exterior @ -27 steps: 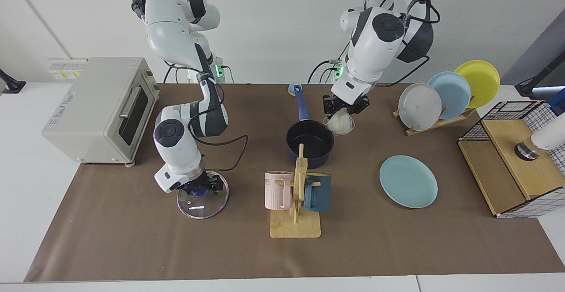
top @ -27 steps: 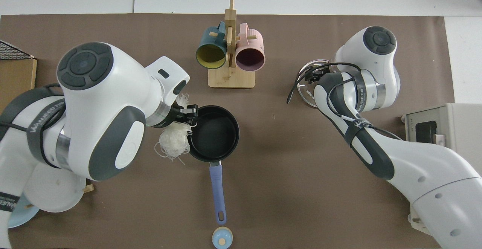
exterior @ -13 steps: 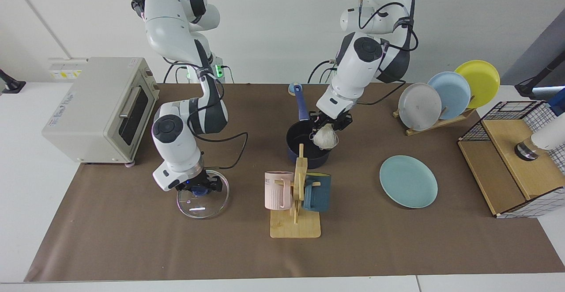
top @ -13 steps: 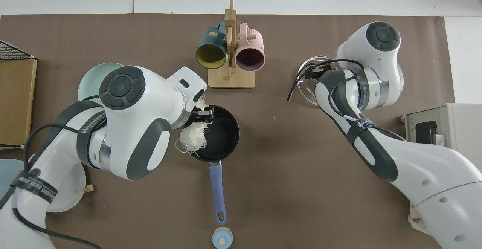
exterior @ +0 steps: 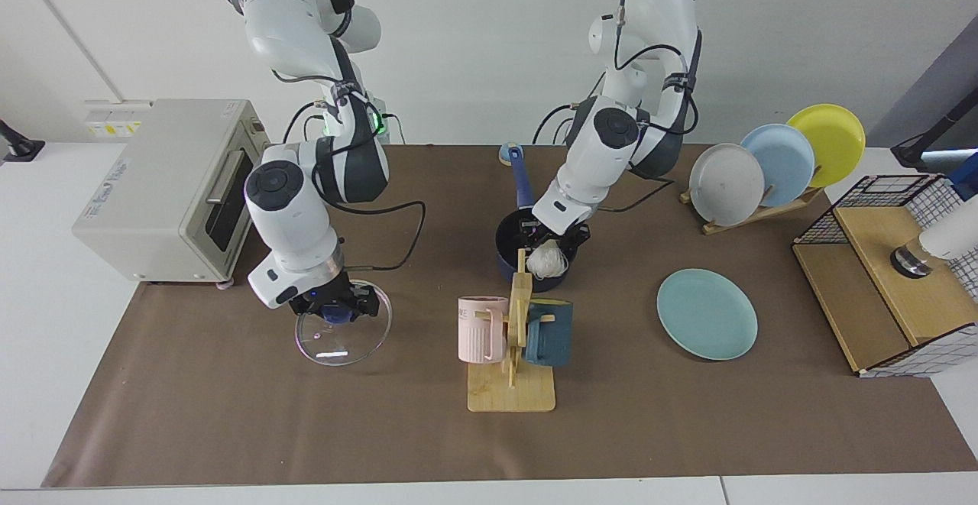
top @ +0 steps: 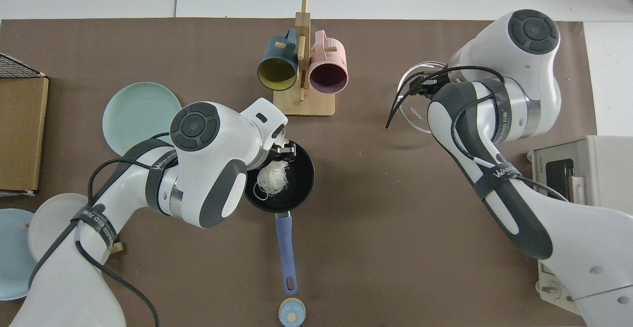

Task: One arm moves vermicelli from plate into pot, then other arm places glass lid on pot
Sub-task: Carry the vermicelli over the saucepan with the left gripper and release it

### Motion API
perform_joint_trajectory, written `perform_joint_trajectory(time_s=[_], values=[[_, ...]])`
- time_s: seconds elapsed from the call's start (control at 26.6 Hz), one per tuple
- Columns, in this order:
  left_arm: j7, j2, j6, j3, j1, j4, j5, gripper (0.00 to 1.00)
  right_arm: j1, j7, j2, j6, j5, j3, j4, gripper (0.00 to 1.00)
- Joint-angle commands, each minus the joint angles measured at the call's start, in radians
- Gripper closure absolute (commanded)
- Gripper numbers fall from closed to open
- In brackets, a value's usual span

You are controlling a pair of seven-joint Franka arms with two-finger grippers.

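The glass lid (top: 418, 103) carries the word "KONKA", readable only from above. A brown mat (exterior: 229, 413) covers the white tabletop (exterior: 46, 322). The right pincer (exterior: 336, 312) pinches the lid's blue knob, and the lid is tilted. The left pincer (exterior: 552, 239) pinches the vermicelli (exterior: 548, 261) inside the pot (top: 296, 188); the plate (exterior: 707, 314) lies well apart.

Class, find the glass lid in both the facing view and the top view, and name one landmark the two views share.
Facing view: glass lid lower left of centre, under the right claw.
Top view: glass lid upper right, mostly hidden by that arm.
Shared landmark: the mug rack.
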Motion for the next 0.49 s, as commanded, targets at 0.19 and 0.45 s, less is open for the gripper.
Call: perform_joint_trajectory(time_s=[0.19, 0.45], values=[[0.004, 0.011, 0.034, 0.006, -0.011, -0.056, -0.009, 1.0, 0.009, 0.017, -0.235, -0.103, 0.014, 0.006, -0.154, 0.91], [-0.007, 0.01, 0.034, 0.006, -0.013, -0.069, -0.01, 0.0, 0.013, 0.022, -0.363, -0.129, 0.014, 0.009, -0.28, 0.91]])
